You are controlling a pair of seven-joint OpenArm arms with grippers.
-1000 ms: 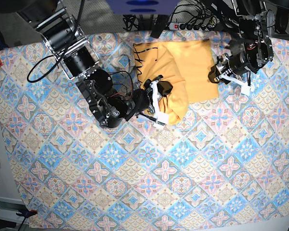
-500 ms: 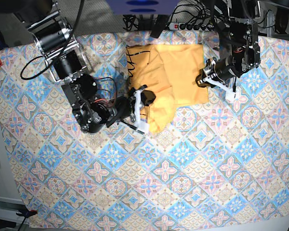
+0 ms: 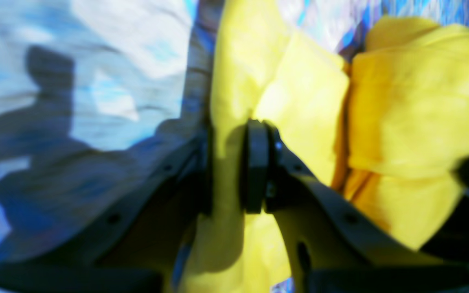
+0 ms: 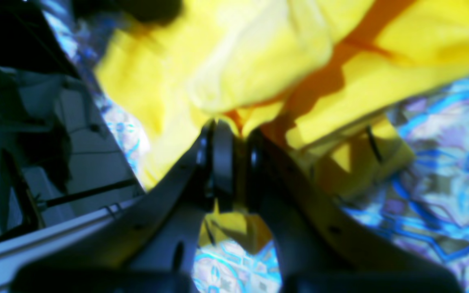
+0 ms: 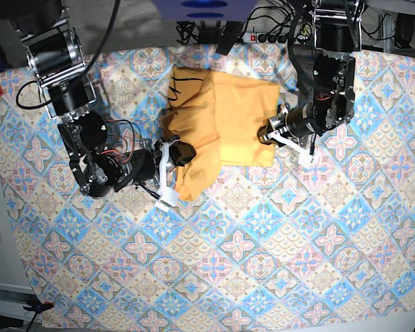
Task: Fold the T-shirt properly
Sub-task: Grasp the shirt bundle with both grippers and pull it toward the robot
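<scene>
The T-shirt [image 5: 225, 124] is lying bunched near the far edge of the patterned cloth [image 5: 263, 242], w/ black lettering showing at its far-left corner. The right gripper [image 5: 174, 158] is clamping the shirt's near-left fold; in the right wrist view yellow fabric is sitting pinched between its fingers [image 4: 222, 162]. The left gripper [image 5: 271, 131] is gripping the shirt's right edge, fabric squeezed between its pads [image 3: 257, 167]. Both wrist views are blurry.
</scene>
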